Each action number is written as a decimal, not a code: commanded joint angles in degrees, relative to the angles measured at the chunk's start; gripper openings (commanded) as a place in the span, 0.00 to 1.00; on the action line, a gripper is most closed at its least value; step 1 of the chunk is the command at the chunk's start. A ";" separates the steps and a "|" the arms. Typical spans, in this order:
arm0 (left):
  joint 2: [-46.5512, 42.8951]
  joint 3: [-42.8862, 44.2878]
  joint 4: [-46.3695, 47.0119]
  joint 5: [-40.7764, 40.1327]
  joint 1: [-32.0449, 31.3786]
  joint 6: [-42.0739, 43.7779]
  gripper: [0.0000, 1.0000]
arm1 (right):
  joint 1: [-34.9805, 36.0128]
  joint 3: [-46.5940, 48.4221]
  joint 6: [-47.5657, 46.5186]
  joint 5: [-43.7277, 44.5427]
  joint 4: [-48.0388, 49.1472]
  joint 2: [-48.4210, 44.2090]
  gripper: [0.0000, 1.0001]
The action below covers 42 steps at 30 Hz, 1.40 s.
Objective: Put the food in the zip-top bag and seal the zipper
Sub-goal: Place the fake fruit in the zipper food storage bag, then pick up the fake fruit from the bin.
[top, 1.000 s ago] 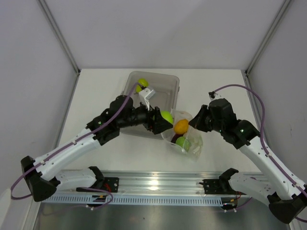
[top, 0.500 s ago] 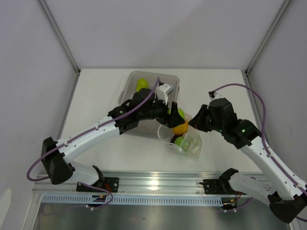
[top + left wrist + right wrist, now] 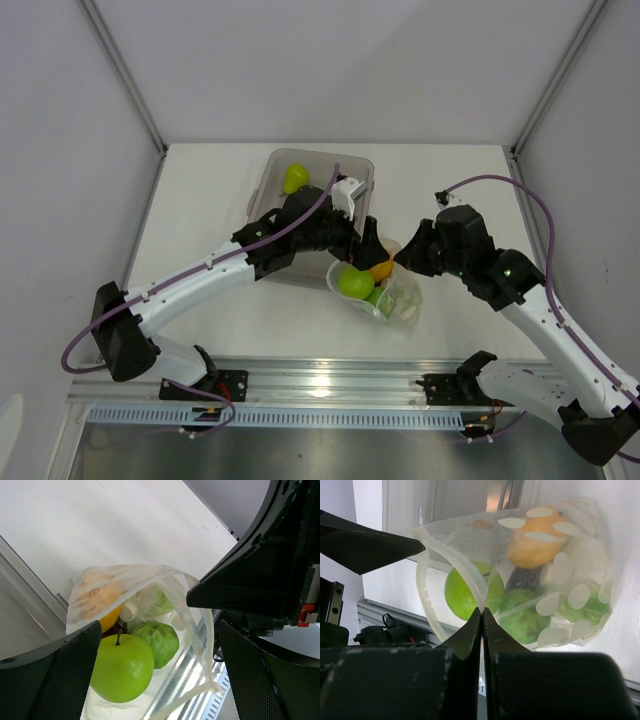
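Observation:
The clear zip-top bag point(image 3: 405, 300) lies right of the tray with its mouth held open toward the left. My right gripper point(image 3: 403, 258) is shut on the bag's rim strip, the zipper point(image 3: 470, 577), seen pinched in the right wrist view point(image 3: 482, 611). My left gripper point(image 3: 368, 248) is open and empty just above the mouth point(image 3: 159, 625). A smooth green apple point(image 3: 122, 667) sits in the mouth, beside a bumpy green fruit point(image 3: 157, 642), the orange fruit point(image 3: 107, 617) and the cauliflower piece point(image 3: 150, 602). The dark eggplant point(image 3: 525, 577) shows through the bag. One green fruit point(image 3: 295, 178) lies in the tray.
The grey translucent tray point(image 3: 262, 185) stands at the back centre, partly under my left arm. A metal rail point(image 3: 320, 385) runs along the near table edge. Grey walls enclose the table on both sides.
My left gripper carried a green apple from over the tray to the bag's mouth and let it go. The apple now sits inside the bag. The right gripper has kept its hold.

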 commanded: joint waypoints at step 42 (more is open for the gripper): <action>40.80 40.66 2.86 7.37 34.96 4.42 1.00 | 0.29 0.83 -1.40 -3.96 1.51 4.47 0.00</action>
